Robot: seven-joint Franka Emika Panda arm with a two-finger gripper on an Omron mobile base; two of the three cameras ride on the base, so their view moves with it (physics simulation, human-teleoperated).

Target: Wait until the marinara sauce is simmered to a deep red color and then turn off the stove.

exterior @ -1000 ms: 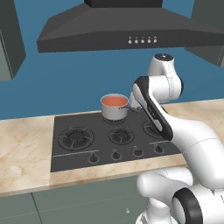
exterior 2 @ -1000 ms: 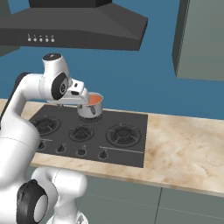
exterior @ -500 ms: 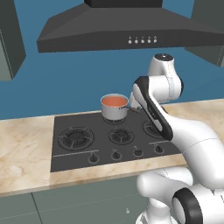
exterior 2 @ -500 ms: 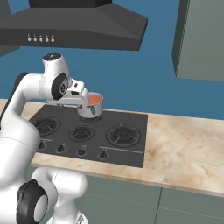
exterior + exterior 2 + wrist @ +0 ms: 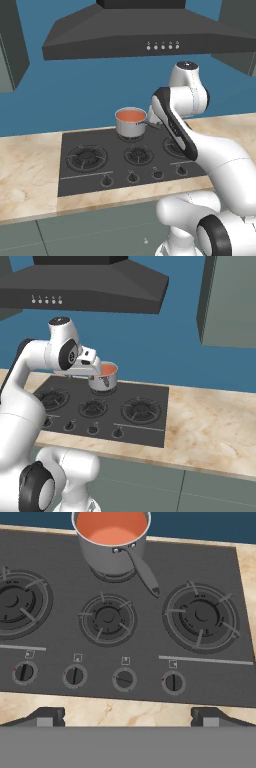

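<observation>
The marinara sauce is a flat orange-red pool in a steel saucepan on the back middle burner of the stove; the pan's handle points toward the front right. Both base views show the sauce on the black cooktop. My gripper hangs open over the stove's front edge, above the knob row, with nothing between its fingertips. In the row of knobs, the third knob has its bar crosswise; the others stand upright.
A dark range hood hangs over the cooktop. Beige marble counter lies to the left and right of the stove. A grey wall cabinet is at the upper right.
</observation>
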